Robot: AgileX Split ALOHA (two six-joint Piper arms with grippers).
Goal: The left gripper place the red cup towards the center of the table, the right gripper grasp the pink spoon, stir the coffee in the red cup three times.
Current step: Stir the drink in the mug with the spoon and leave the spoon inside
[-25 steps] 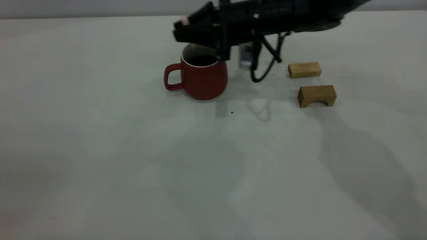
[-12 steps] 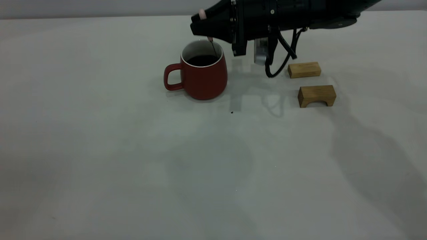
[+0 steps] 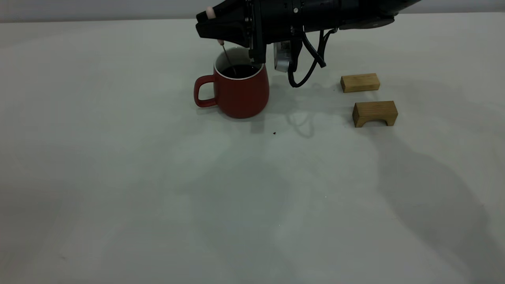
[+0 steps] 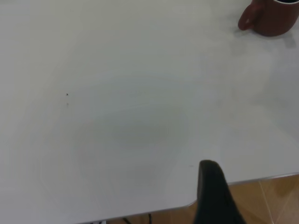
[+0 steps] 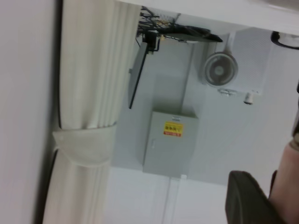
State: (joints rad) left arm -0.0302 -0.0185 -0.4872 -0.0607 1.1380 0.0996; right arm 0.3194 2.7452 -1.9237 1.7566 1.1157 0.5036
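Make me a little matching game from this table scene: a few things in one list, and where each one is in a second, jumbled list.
Things:
1. pink spoon
2. red cup
3. arched wooden block
4. flat wooden block

Places:
A. nearer the camera of the two blocks
B. standing on the table, handle to the exterior view's left
C. farther back of the two blocks
D. held by the right gripper, stem reaching down into the coffee

Pairs: 1-D, 2-B, 3-A, 4-C
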